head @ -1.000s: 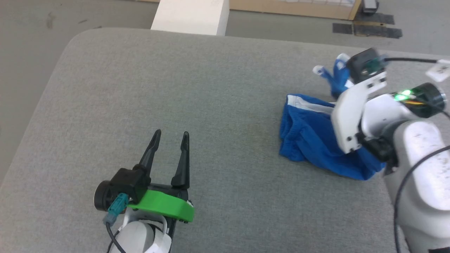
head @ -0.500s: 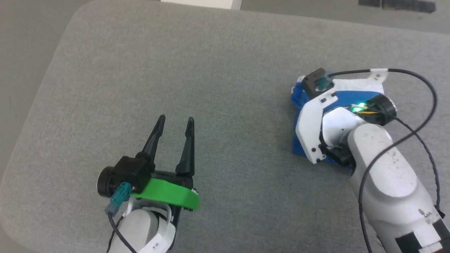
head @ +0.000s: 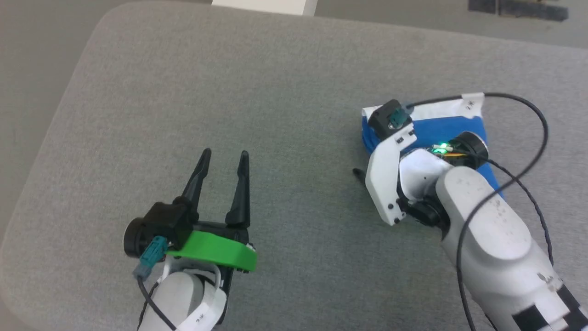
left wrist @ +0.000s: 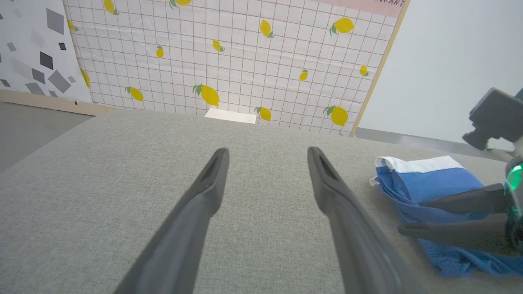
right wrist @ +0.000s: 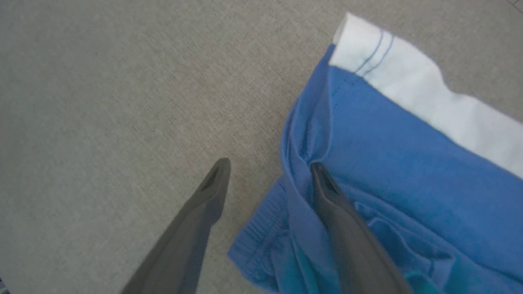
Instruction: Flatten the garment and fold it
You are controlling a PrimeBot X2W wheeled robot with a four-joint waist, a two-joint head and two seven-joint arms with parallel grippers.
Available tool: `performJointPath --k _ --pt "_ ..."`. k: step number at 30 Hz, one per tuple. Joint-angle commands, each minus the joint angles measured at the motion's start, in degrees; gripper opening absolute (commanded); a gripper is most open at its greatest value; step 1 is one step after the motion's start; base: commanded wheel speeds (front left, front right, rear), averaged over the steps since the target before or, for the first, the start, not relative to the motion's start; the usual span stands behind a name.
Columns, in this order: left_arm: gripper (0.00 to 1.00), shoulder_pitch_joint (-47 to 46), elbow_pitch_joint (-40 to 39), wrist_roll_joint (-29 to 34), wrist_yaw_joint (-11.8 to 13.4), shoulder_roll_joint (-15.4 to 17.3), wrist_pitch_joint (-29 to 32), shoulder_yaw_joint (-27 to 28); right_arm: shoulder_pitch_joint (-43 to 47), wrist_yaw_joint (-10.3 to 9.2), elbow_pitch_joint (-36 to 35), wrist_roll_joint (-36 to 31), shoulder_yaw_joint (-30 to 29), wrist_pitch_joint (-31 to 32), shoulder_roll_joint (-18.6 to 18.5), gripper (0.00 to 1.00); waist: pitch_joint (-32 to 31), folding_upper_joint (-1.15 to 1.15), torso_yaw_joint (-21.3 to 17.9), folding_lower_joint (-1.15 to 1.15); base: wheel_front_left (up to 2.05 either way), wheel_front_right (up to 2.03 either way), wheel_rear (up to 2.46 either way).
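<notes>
The grey fabric-covered table (head: 257, 92) bears the blue garment (head: 455, 128), folded, toward its right side.

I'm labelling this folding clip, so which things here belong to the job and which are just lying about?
Part of the job: blue shorts; right gripper, jaws open at their edge; left gripper, jaws open above the grey padded table.
Just lying about: white block beyond the table; lemon-print wall panel; dark floor patches.
</notes>
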Motion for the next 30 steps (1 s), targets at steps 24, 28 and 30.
performJointPath --k 24,28,30 --pt "1.0 6.57 0.4 0.63 -0.4 -0.14 -0.26 4.58 26.16 -0.06 -22.04 -5.32 -26.86 -45.05 1.81 1.0 -12.01 0.0 -11.14 0.0 0.0 0.0 0.0" --pt "1.0 7.65 0.05 0.39 -0.3 -0.14 -0.26 5.32 30.93 -0.06 -22.03 -6.8 -28.18 -50.64 2.33 1.0 -13.13 0.0 -12.28 0.0 0.0 0.0 0.0" --pt "1.0 8.24 -0.05 0.27 -0.27 -0.14 -0.26 5.73 33.09 -0.06 -21.95 -7.52 -28.53 -52.53 2.6 1.0 -13.67 0.0 -12.78 0.0 0.0 0.0 0.0"
